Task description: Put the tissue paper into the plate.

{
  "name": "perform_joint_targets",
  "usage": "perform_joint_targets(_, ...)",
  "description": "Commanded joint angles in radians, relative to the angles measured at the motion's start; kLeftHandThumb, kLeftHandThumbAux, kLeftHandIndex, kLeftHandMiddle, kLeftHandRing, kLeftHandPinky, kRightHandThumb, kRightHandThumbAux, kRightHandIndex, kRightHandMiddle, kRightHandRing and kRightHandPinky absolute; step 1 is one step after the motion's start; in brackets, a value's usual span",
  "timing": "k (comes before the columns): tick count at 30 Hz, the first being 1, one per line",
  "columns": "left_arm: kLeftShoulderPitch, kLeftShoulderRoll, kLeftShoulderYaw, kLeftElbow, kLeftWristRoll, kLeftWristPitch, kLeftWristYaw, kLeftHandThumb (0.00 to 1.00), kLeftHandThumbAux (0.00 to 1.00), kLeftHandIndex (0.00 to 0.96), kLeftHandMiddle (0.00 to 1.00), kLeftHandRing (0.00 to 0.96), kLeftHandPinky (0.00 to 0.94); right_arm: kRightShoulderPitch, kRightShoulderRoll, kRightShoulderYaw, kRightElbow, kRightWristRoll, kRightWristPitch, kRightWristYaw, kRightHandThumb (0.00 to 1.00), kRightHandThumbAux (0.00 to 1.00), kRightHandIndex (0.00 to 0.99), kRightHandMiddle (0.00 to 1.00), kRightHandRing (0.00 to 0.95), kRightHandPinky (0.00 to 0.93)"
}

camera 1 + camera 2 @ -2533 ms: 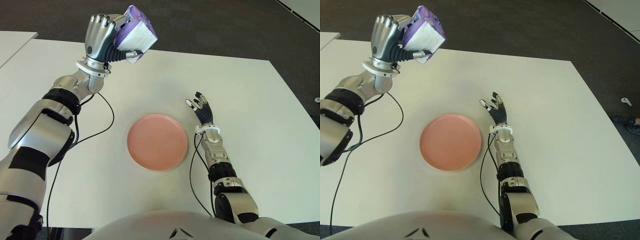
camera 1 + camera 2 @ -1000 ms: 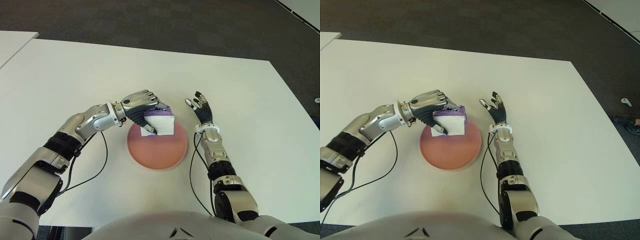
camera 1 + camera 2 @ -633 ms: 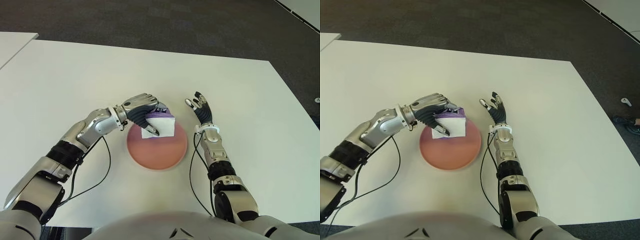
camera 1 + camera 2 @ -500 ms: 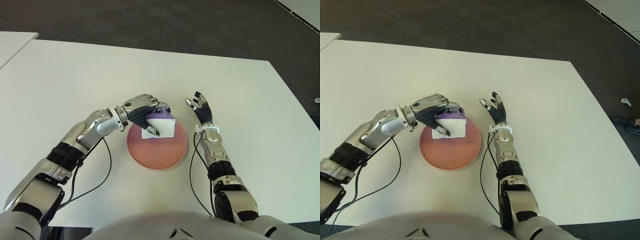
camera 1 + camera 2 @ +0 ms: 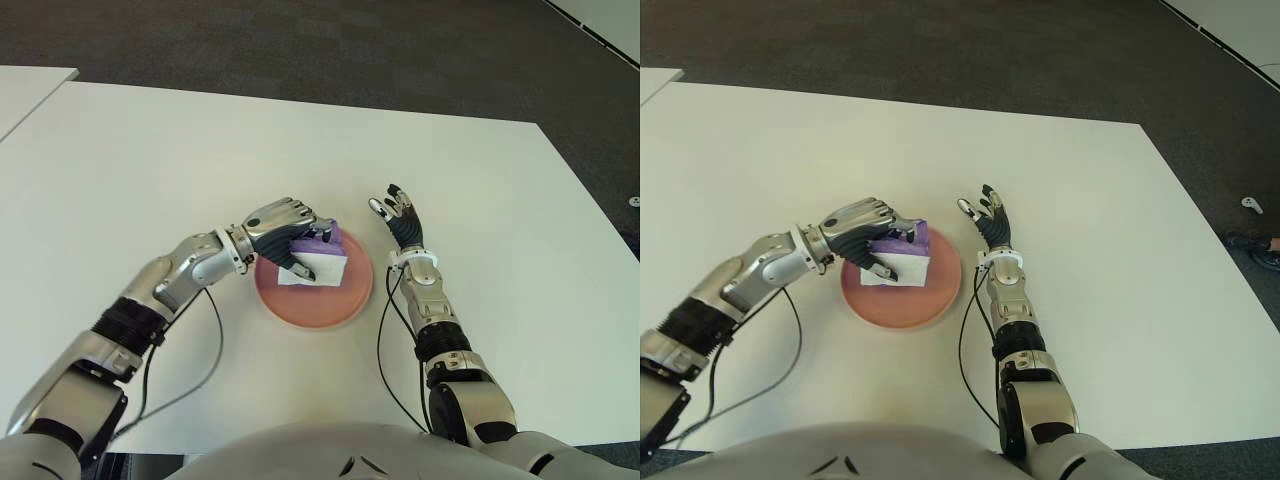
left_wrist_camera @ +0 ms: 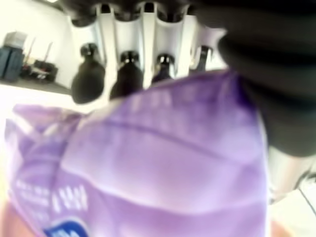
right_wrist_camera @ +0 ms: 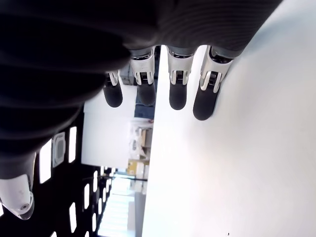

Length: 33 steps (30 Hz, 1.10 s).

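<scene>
My left hand [image 5: 280,222] has its fingers [image 5: 300,268] wrapped over the purple-and-white soft tissue paper pack [image 5: 320,258], which sits low over the far half of the round pink plate [image 5: 330,305] on the white tabletop [image 5: 500,180]. Directly beneath my palm, its long axis runs across the plate. Whether its underside touches the plate is hidden. My right hand [image 5: 400,222], fingers spread and empty, shows just beside the plate's right edge.

Robot body: 2 arms in silver-grey shells with black joint bands and white wrist rings. Left hand [image 5: 279,228]: silver metal back, black ribbed fingers. Right hand [image 5: 400,217]: pale fingers, black tips. 2 thin black cables trail beside each forearm.
</scene>
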Motion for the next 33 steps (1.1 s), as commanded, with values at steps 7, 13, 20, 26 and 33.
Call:
perform_joint_targets(7, -0.016, 0.053, -0.045, 0.017, 0.009, -0.090, -0.082, 0.046, 0.431, 0.028, 0.034, 0.026, 0.021, 0.036, 0.012, 0.002, 0.039, 0.006, 0.040, 0.006, 0.148, 0.561, 0.093, 0.098, 0.089, 0.128)
perform_joint_targets(13, -0.033, 0.085, -0.047, -0.042, 0.051, -0.066, -0.158, 0.073, 0.373, 0.002, 0.003, 0.002, 0.002, 0.035, 0.012, 0.002, 0.038, 0.005, 0.044, 0.004, 0.144, 0.564, 0.093, 0.097, 0.088, 0.125)
perform_joint_targets(20, -0.047, 0.102, -0.044, -0.062, 0.043, -0.069, -0.199, 0.130, 0.337, 0.000, 0.000, 0.000, 0.000, 0.034, 0.012, 0.000, 0.040, 0.008, 0.042, 0.007, 0.145, 0.567, 0.094, 0.097, 0.088, 0.126)
perform_joint_targets(26, -0.055, 0.113, -0.030, -0.059, 0.011, -0.093, -0.210, 0.134, 0.305, 0.000, 0.000, 0.000, 0.000, 0.035, 0.010, -0.001, 0.041, 0.011, 0.037, 0.012, 0.147, 0.567, 0.094, 0.097, 0.087, 0.124)
perform_joint_targets(33, -0.051, 0.111, -0.010, -0.038, -0.075, -0.132, -0.217, 0.141, 0.287, 0.000, 0.000, 0.000, 0.000, 0.034, 0.007, -0.001, 0.043, 0.010, 0.037, 0.015, 0.140, 0.565, 0.094, 0.096, 0.087, 0.126)
